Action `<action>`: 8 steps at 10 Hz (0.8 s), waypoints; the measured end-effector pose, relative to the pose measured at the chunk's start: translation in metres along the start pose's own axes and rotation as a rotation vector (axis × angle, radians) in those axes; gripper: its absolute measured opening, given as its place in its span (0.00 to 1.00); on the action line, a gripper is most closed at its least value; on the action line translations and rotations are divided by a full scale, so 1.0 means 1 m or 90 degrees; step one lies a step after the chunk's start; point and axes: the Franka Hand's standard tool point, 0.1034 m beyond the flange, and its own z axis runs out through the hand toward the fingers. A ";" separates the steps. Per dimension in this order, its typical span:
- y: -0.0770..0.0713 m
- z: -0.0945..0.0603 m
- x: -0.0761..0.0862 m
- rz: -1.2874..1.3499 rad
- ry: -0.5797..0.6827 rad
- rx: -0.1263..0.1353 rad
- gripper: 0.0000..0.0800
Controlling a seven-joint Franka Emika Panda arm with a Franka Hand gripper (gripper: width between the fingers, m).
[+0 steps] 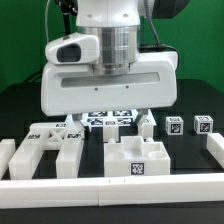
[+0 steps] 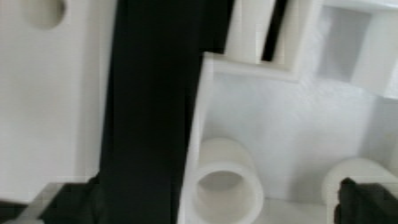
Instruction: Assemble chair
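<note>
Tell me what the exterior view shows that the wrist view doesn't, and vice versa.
Exterior view only: the gripper low over the black table, small tagged cubes toward the exterior view's right, a tagged block near the border rail. Wrist view only: a blurred close-up of white parts with round holes. Both: white chair parts on black; each shows that the gripper is open.

The chair parts [image 1: 138, 160] look like matt white plastic with smooth faces. Their square tags [image 1: 137, 168] are flat black on white (whether paper or print cannot be told). In the wrist view the plastic shows an even, dull skin. The robot arm [image 1: 105, 12] has a glossy white casing. The table [image 1: 20, 100] is matt black, and the border rail [image 1: 110, 186] is plain dull white.
</note>
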 end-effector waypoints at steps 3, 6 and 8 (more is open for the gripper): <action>0.000 0.000 0.000 -0.001 0.000 0.000 0.81; -0.013 0.024 -0.014 0.055 -0.016 -0.004 0.81; -0.013 0.034 -0.011 0.053 -0.007 -0.007 0.81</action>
